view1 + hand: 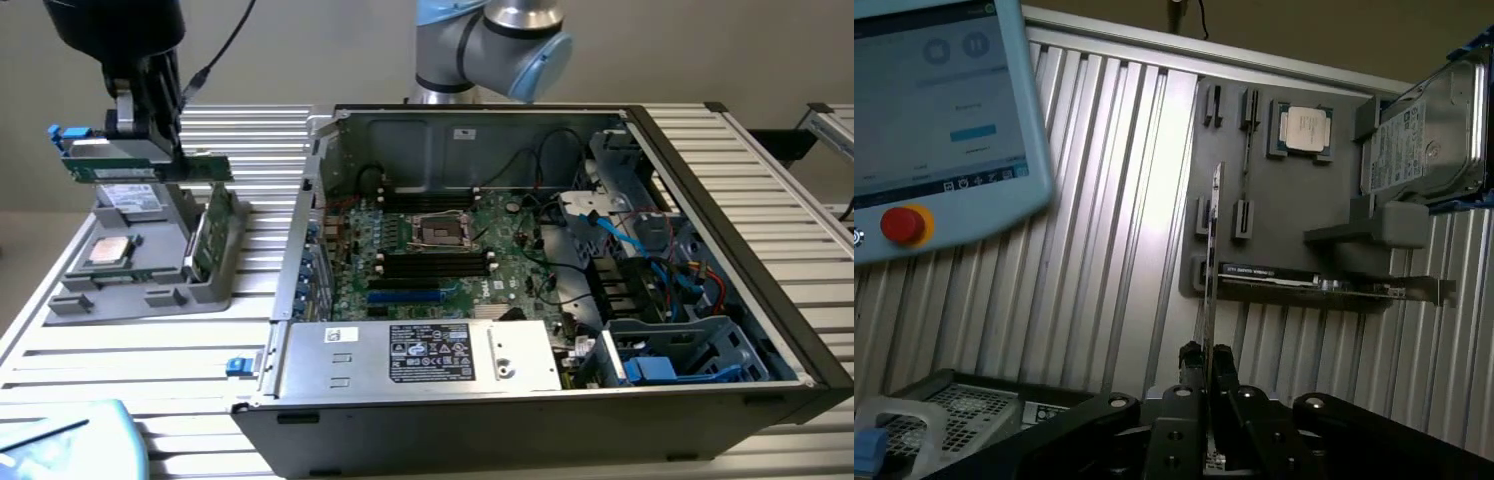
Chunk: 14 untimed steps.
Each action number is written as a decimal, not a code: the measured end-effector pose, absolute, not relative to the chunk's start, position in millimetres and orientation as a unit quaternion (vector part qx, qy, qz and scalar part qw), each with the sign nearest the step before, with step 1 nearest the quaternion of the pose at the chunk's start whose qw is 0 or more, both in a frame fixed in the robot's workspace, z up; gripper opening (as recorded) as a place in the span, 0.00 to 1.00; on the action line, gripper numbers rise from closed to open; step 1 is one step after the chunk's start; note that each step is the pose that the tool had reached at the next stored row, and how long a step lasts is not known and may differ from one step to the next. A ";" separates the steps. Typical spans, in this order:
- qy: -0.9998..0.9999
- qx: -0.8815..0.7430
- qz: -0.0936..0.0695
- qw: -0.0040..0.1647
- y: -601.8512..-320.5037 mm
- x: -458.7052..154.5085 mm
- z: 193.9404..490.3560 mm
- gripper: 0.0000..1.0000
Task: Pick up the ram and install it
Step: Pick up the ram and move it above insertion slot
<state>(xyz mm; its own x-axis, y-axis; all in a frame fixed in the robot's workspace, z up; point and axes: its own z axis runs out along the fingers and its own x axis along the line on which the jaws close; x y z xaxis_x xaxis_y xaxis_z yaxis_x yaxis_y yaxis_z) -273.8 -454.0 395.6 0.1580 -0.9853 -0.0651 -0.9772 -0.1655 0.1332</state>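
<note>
The ram (144,170), a narrow green stick, hangs level above the grey holder tray (80,295) at the exterior view's left. My gripper (166,152) is shut on its upper edge. In the wrist view the ram (1212,260) appears edge-on as a thin strip running out from between the black fingers (1222,365) of my gripper (1207,362). The open computer case (781,300) lies to the exterior view's right, with the green motherboard (514,225) and its long black slots (434,263) exposed.
The tray also carries a CPU (107,250), a hard drive (130,196) and an upright card (208,235). The wrist view has a teach pendant (934,110) with a red button (904,225) lying on the ribbed table (1104,250). The case holds cables (654,240) and a power supply (427,352).
</note>
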 end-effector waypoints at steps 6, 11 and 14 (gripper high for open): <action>-0.645 0.760 -0.074 0.027 -455.9 -254.3 412.5 0.15; -0.644 0.760 -0.078 0.024 -457.3 -237.8 425.7 0.15; -0.644 0.760 -0.081 0.023 -458.1 -228.0 433.1 0.15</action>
